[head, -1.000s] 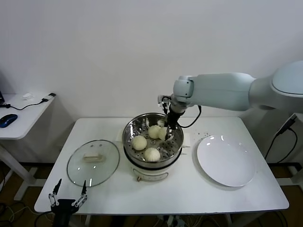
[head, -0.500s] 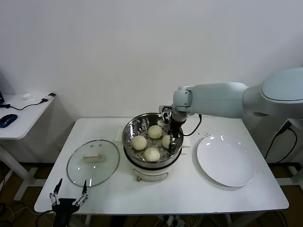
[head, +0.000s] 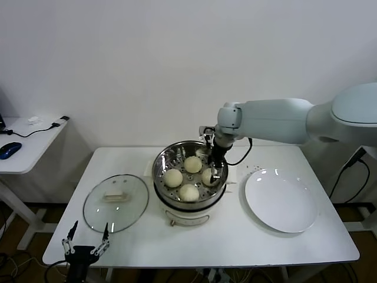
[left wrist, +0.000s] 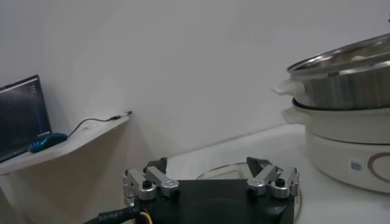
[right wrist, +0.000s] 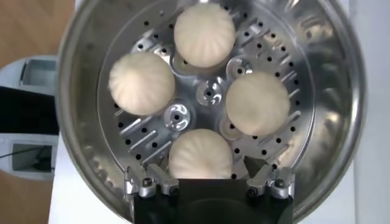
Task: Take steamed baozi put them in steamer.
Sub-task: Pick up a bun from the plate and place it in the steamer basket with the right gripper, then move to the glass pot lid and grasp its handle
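Four steamed baozi (head: 187,178) are being held on the perforated tray of the steamer (head: 189,200), which is standing on the counter (head: 247,242) between a glass lid (head: 115,202) and a white plate (head: 281,200). In the right wrist view the four buns (right wrist: 205,35) are seen spaced around the tray's centre, apart from one another. The right tool (head: 213,171) is being held over the steamer's right side, just above one bun; its fingers (right wrist: 149,182) are spread wide on either side of that bun (right wrist: 200,154), and nothing is being pinched. The left tool (head: 86,246) is being kept low at the counter's front left edge, below the lid, its fingers (left wrist: 146,182) likewise spread and empty.
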You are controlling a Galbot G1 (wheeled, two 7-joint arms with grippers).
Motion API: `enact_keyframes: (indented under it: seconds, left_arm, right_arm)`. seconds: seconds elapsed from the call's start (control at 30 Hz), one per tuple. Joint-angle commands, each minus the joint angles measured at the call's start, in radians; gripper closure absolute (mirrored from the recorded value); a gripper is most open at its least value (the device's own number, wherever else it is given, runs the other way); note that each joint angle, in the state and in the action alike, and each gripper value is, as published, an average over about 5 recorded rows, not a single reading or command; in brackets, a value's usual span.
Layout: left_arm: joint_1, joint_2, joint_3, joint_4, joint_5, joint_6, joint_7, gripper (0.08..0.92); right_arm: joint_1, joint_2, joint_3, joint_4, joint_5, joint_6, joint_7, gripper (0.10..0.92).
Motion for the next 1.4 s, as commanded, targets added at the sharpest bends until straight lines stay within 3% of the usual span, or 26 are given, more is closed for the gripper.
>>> enact_keyframes:
  seconds: [0.03,0.33,0.5,0.67,0.97,1.17,1.4]
  left_arm:
    - [0.001,0.002,0.000,-0.006,0.006,0.001,0.000,0.177]
    - [-0.006,-0.008,-0.007,-0.011,0.033,-0.005,-0.001,0.177]
    - [-0.008,-0.002,-0.017,-0.027,0.030,-0.003,0.000,0.177]
    - [0.000,0.004,-0.025,-0.048,0.027,-0.005,0.001,0.177]
    - [0.014,-0.015,-0.023,-0.066,0.049,-0.007,0.005,0.177]
    - [0.012,-0.018,-0.040,-0.062,0.105,-0.011,0.020,0.177]
    - [-0.010,-0.018,-0.063,-0.074,0.302,-0.005,0.017,0.177]
  right_arm:
    - [0.079,-0.123,0.058,0.011,0.023,0.093,-0.033,0.203]
    - [0.065,-0.518,0.183,0.202,0.058,0.385,0.191,0.203]
    - [-0.230,-0.734,0.470,0.294,-0.008,0.486,0.402,0.203]
    - [-0.602,-0.839,0.837,0.357,-0.078,0.517,0.528,0.203]
    - [-1.252,-0.841,1.550,0.436,-0.168,0.530,0.633,0.203]
    - [-1.630,-0.737,1.972,0.494,-0.240,0.504,0.652,0.203]
    - [-1.917,-0.589,2.241,0.565,-0.355,0.444,0.655,0.203]
